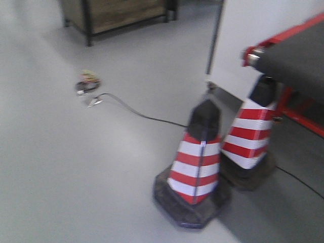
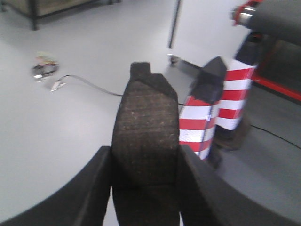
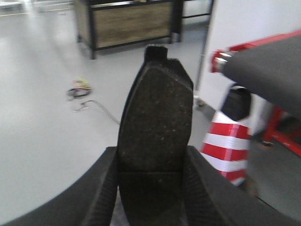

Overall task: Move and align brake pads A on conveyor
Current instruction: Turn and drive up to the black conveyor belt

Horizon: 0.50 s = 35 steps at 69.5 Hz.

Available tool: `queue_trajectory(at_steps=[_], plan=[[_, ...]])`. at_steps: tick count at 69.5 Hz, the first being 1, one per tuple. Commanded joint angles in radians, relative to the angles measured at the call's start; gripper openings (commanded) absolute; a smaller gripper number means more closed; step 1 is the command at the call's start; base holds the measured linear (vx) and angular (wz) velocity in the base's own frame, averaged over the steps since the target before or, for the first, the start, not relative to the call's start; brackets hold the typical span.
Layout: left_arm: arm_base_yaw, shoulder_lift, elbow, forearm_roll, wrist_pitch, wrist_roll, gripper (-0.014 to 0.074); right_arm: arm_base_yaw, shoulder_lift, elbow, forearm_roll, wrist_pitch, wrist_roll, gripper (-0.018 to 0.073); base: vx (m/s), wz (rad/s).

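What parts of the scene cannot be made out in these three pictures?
- Conveyor: cut off by the right edge in all views; its belt top is only partly seen.
- Brake pad, brake pad: lower ends hidden between the gripper fingers.
- Floor bundle: blurred, too small to identify.

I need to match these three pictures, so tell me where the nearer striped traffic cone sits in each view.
Front-facing view: the nearer traffic cone stands lower centre-right, in front of a second cone.
Left wrist view: right of centre, partly hidden behind the held brake pad.
Right wrist view: only one cone shows, at right; which one is unclear.
Shared landmark: the conveyor with its red frame, upper right in all three.
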Motion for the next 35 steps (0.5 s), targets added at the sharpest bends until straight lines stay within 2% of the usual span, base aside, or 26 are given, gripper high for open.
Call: queue_trajectory(at_steps=[1,35], plan=[[-0.003,0.013,-0.03,0.002,-0.093,-0.004,-0.0006,-0.004,0.01,-0.034,-0.003,-0.097,-0.006,-0.0006,0.21,-0.96],[-0.003,0.013,-0.03,0.002,-0.093,-0.004,-0.0006,-0.004,0.01,-0.034,-0.003,-0.097,-0.006,-0.0006,0.19,-0.88]])
